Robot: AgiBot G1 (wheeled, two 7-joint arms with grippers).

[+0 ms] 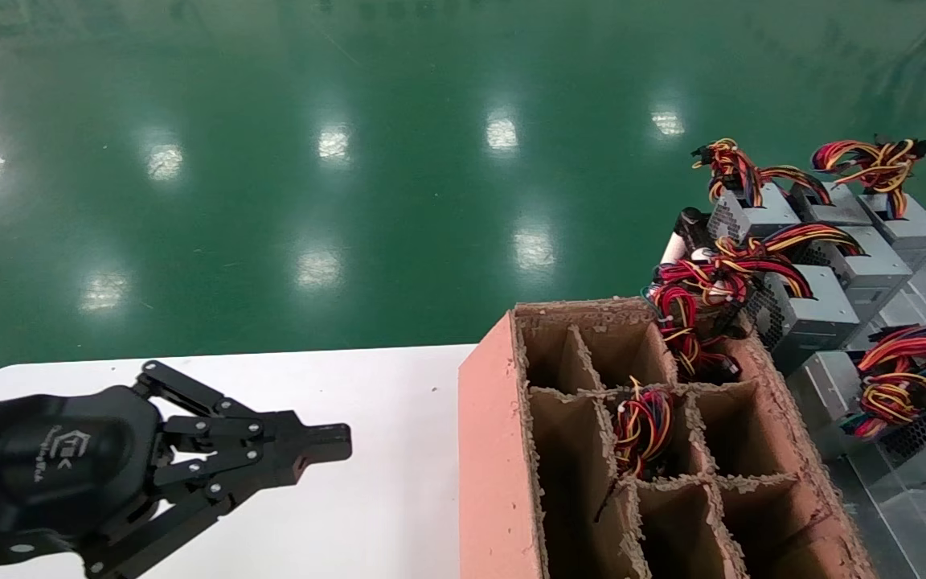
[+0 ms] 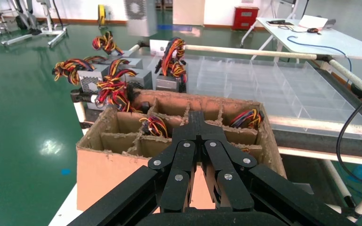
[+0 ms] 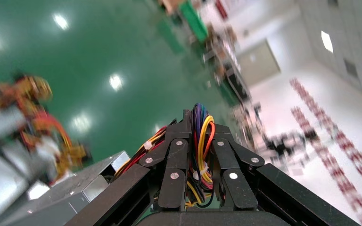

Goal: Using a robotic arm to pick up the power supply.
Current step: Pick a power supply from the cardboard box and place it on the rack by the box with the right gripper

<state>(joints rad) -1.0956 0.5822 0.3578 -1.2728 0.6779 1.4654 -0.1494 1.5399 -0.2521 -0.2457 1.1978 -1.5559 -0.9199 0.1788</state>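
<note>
Wires [image 3: 200, 146] of a power supply [image 3: 70, 188] are pinched in the right claw [image 3: 199, 123], seen only in its wrist view. The left claw [image 1: 326, 444] is pressed together over the white tabletop [image 1: 383, 482], beside the cardboard box [image 1: 495, 450].

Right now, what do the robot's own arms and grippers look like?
The left gripper is matte black: a rounded wrist housing with a pale embossed logo, and flat linkage bars joined by silver rivets that taper into slim fingers. The right gripper, seen only from its wrist camera, has the same black bars and silver rivets. No sleeves or outer cabling show on either.
</note>
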